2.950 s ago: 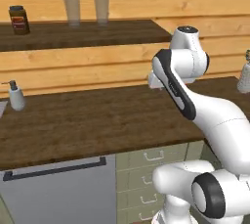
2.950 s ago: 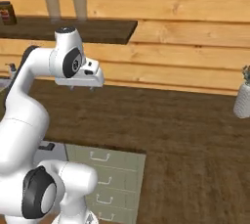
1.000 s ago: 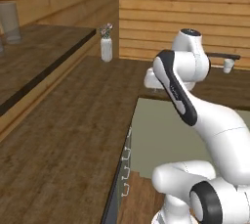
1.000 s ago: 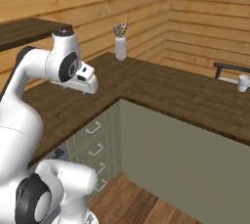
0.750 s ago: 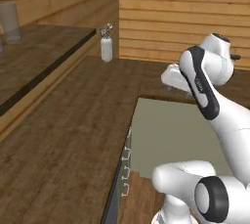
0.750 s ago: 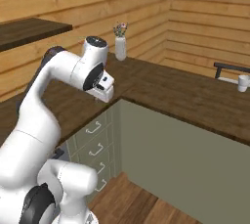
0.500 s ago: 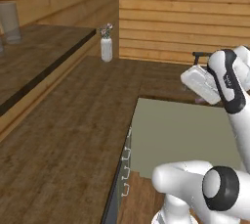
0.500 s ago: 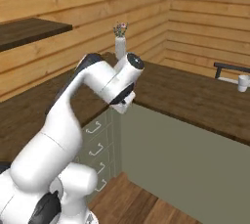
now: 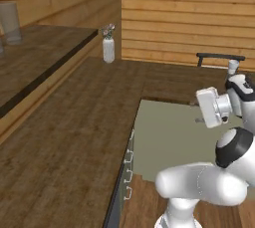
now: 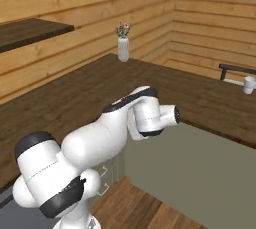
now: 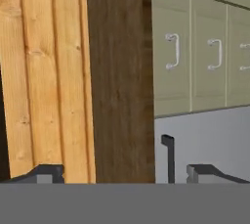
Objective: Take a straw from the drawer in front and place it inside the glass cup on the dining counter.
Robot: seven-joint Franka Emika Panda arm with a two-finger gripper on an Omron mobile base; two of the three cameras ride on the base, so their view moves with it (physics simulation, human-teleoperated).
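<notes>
gripper [image 11: 124, 171]: jaws standing spread wide at the bottom of the hand view, gripping nothing
glass cup [image 10: 248, 84]: sitting at the far right on the dark counter [image 10: 75, 98]
vase [image 9: 108, 49]: standing upper centre on the counter
stacked drawers [image 11: 195, 66]: showing upper right in the hand view

Glass cup [image 9: 233, 66] [image 10: 248, 85]: small, whitish, translucent, upright at the far end of the dark wood-plank desk [image 9: 164, 80] [image 10: 210, 100], just below a dark-framed chair back. The desk is an L-shaped slab over a sage-green base, with the cup near its far wall-side edge. Too small to tell whether there is anything inside the cup.
</notes>
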